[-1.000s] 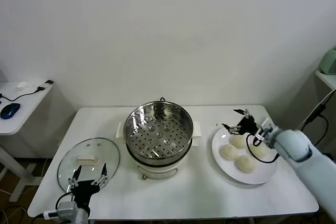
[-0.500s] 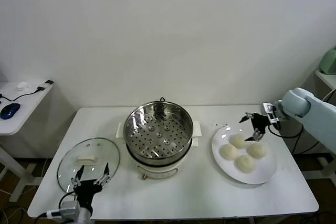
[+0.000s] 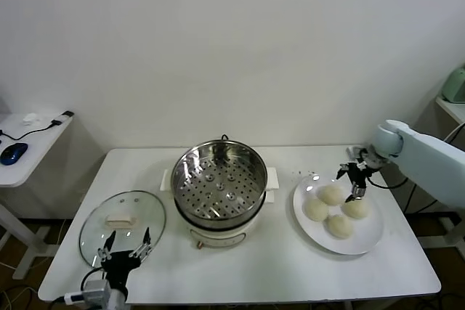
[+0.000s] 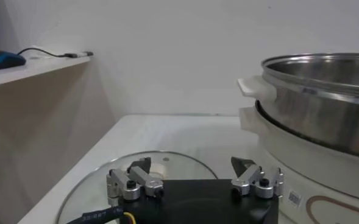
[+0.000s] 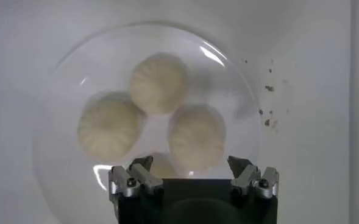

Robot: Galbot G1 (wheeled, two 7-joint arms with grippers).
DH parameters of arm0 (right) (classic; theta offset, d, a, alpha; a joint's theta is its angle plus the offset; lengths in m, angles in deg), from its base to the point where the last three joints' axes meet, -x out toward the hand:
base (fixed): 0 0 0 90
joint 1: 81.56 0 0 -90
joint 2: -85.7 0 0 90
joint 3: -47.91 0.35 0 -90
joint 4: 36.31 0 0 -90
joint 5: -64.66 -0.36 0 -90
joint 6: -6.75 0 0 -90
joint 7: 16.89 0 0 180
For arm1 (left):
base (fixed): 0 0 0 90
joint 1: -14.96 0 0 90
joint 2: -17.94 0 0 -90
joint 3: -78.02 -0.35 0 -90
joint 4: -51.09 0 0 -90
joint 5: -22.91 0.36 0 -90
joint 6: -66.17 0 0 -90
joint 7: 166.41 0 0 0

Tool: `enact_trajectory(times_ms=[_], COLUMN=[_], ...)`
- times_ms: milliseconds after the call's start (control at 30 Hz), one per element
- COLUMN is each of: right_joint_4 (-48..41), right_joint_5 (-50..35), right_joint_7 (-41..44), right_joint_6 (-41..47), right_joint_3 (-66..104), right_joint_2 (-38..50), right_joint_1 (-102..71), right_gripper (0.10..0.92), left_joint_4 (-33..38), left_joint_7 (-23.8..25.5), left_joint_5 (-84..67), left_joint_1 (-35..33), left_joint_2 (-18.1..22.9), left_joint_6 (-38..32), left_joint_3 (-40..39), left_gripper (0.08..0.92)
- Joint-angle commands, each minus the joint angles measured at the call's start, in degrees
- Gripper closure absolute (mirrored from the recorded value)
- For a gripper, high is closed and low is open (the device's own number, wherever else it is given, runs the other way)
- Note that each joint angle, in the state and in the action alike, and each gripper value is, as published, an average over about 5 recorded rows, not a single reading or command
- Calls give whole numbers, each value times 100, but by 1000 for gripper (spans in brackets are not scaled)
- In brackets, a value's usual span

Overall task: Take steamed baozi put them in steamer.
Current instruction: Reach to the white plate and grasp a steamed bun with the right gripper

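Since the earlier frames the right pincer [image 3: 352, 181] has come down and shifted across, and now hangs over the far side of the white plate [image 3: 363, 241], just above the steamed baozi [image 3: 332, 194]. Its jaws stand wide apart and hold nothing. The four buns have not moved: they lie close together on the plate, and the right wrist view looks straight down on them [image 5: 159, 83] between the spread fingers [image 5: 139, 172]. The steamer [image 3: 220, 178] sits unchanged at the middle of the table [image 3: 290, 270], its perforated steel basket bare on the white pot base, well apart from the plate to its right. The left pincer [image 3: 123, 247] has stayed parked low at the table's near left corner, jaws open and empty, over the near edge of the glass lid [image 3: 120, 215], which lies flat beside the steamer. The table is white and stands against a plain white wall. To the left, a smaller side table [image 3: 33, 143] carries a blue mouse [image 3: 13, 152] and a cable.
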Motion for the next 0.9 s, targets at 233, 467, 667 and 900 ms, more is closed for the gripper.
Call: enact_trajectory(times_ms=[233, 467, 667, 900], right_joint_4=[-533, -691, -621, -364], right_joint_5=[257, 364, 188, 81], right_joint_7=[-318, -417, -443, -411], right_joint_6=[332, 364, 395, 431], right_joint_3=[323, 482, 528, 474], right_joint_2=[-471, -546, -523, -360], right_joint_1=[-496, -537, -574, -512], right_gripper=[203, 206, 243, 323], left_joint_4=[-35, -22, -27, 6], left_joint_7=[7, 7, 1, -6], left_joint_5=[21, 38, 52, 124], left_joint_1=[9, -4, -37, -74], left_joint_2=[0, -11, -27, -3], left_joint_6=[-4, -6, -28, -38], left_joint_3=[-40, -60, -60, -113], left_gripper=[177, 177, 177, 177])
